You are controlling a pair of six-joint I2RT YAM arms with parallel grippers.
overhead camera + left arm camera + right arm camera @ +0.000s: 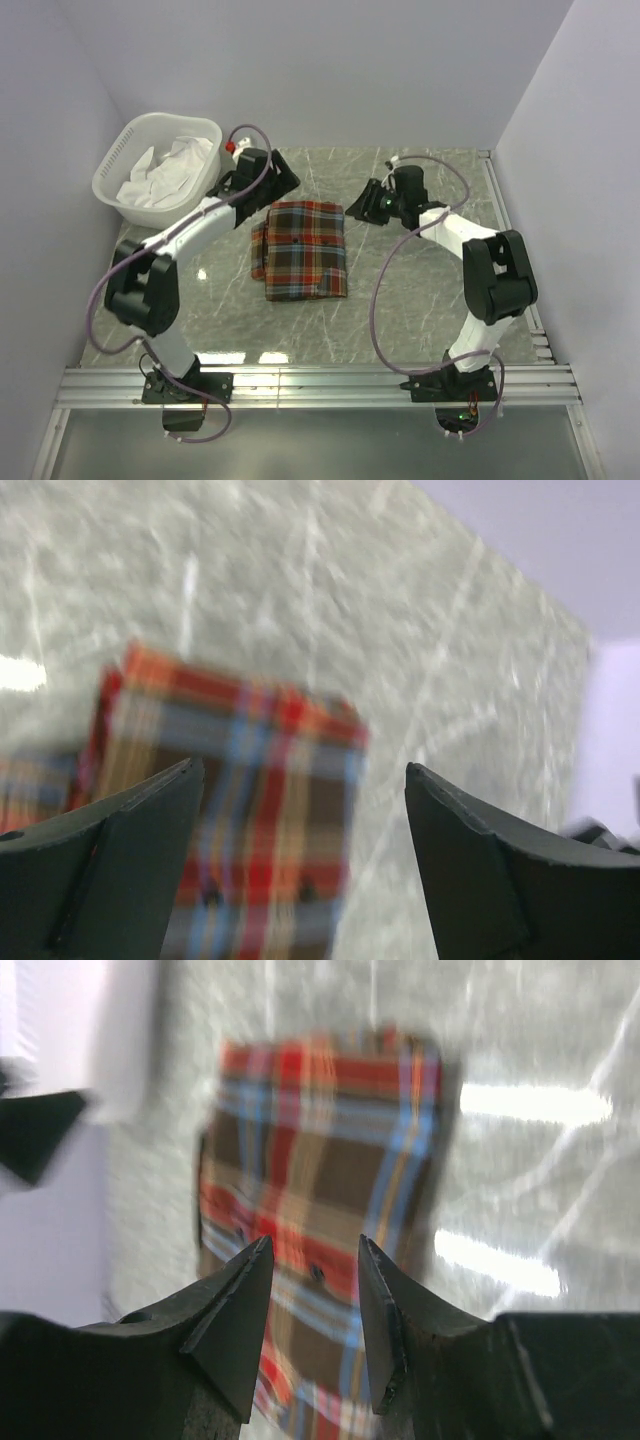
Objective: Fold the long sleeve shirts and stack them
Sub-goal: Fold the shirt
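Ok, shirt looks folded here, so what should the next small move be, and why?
Probably swing the left gripper over to the white basket for the next garment. The plaid shirt lies folded on the table; the left gripper and right gripper hover by its far edge, open and empty, and the basket beside the left one holds white cloth.

We see soft, matt woven cloth in the plaid shirt [305, 250], a glossy marble-look table [420, 290], and a white slotted plastic basket [112, 170] at ten o'clock.
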